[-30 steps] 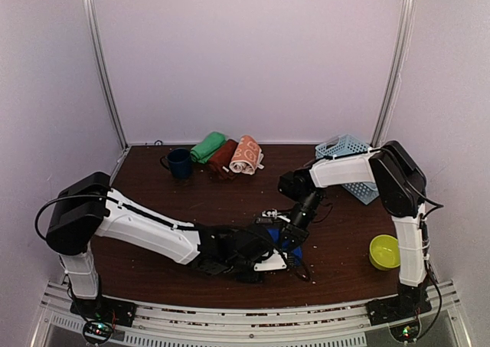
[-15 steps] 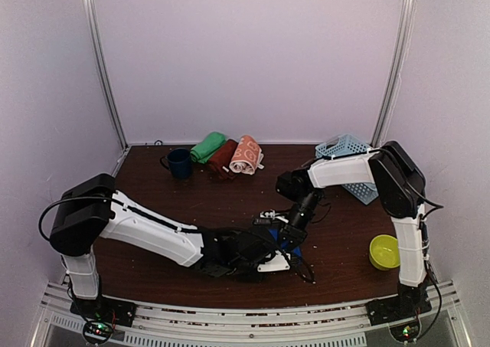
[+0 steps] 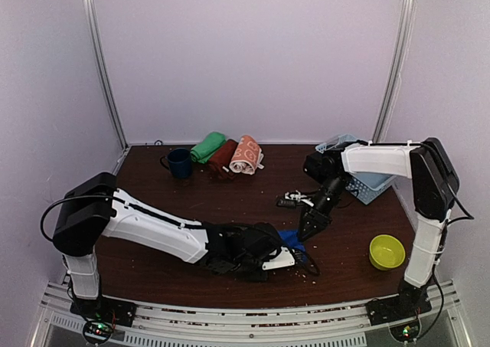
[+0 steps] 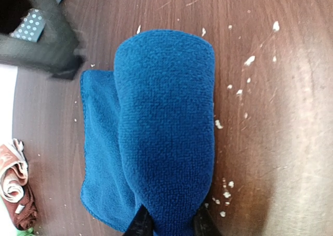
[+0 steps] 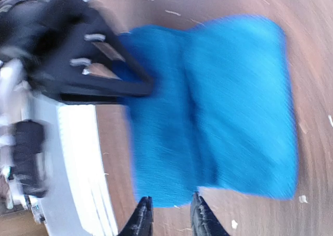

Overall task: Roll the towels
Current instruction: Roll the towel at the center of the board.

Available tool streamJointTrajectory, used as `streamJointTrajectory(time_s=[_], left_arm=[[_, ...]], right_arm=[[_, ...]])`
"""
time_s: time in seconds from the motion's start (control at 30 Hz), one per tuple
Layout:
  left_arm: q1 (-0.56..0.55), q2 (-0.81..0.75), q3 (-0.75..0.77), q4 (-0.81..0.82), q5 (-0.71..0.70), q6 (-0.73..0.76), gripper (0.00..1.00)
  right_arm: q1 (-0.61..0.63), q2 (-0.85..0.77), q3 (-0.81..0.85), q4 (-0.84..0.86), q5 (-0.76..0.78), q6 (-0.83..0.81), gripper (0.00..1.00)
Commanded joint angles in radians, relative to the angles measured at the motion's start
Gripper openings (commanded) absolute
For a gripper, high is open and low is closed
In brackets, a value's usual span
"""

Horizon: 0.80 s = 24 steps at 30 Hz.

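A royal blue towel (image 4: pixel 166 121) lies near the table's front middle, partly rolled. A thick roll rests on a flat tail that sticks out to one side. My left gripper (image 4: pixel 171 223) is shut on the near end of the roll, one finger on each side. In the top view the towel (image 3: pixel 291 238) peeks out beside the left gripper (image 3: pixel 277 253). My right gripper (image 5: pixel 169 211) hovers just off the towel's edge (image 5: pixel 208 106), its fingers a little apart with nothing between them. Rolled green (image 3: pixel 208 146), maroon (image 3: pixel 222 157) and orange bunny-print (image 3: pixel 246 154) towels lie at the back.
A navy mug (image 3: pixel 180 163) stands left of the rolled towels. A pale blue basket (image 3: pixel 369 183) sits at the back right, partly behind the right arm. A yellow-green bowl (image 3: pixel 384 251) is at the front right. White crumbs (image 4: pixel 226 186) dot the wood beside the towel.
The left gripper has closed from wide open onto the blue roll. The right arm has pulled back to the right, away from the towel, its fingers parting slightly.
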Motion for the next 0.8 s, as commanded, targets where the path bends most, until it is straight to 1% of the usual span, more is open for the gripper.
streamJointTrajectory(time_s=[0.0,0.17,0.27,0.37,0.43,0.53,0.63,0.7,0.77], left_arm=[[-0.005,0.007,0.041,-0.116,0.089,-0.072,0.21],[-0.005,-0.001,0.050,-0.163,0.125,-0.104,0.18],[-0.005,-0.005,0.059,-0.193,0.150,-0.129,0.16],[-0.005,0.002,0.074,-0.227,0.156,-0.161,0.16],[-0.002,0.024,0.099,-0.271,0.159,-0.192,0.15],[0.010,0.034,0.096,-0.286,0.179,-0.243,0.14],[0.030,0.016,0.069,-0.274,0.220,-0.291,0.13],[0.053,0.010,0.065,-0.276,0.278,-0.306,0.13],[0.083,0.017,0.082,-0.288,0.368,-0.307,0.13]], right_arm=[[0.024,0.018,-0.066,0.178,0.149,0.147,0.21],[0.107,0.116,-0.036,0.248,0.270,0.209,0.17],[0.153,0.194,0.026,0.255,0.318,0.234,0.15],[0.176,0.247,0.093,0.242,0.320,0.241,0.15],[0.171,0.253,0.131,0.210,0.313,0.234,0.14],[0.136,0.182,0.170,0.154,0.301,0.228,0.15],[0.075,0.071,0.214,0.097,0.259,0.224,0.20],[0.038,-0.020,0.236,0.076,0.249,0.230,0.24],[0.019,-0.114,0.241,0.058,0.228,0.220,0.29]])
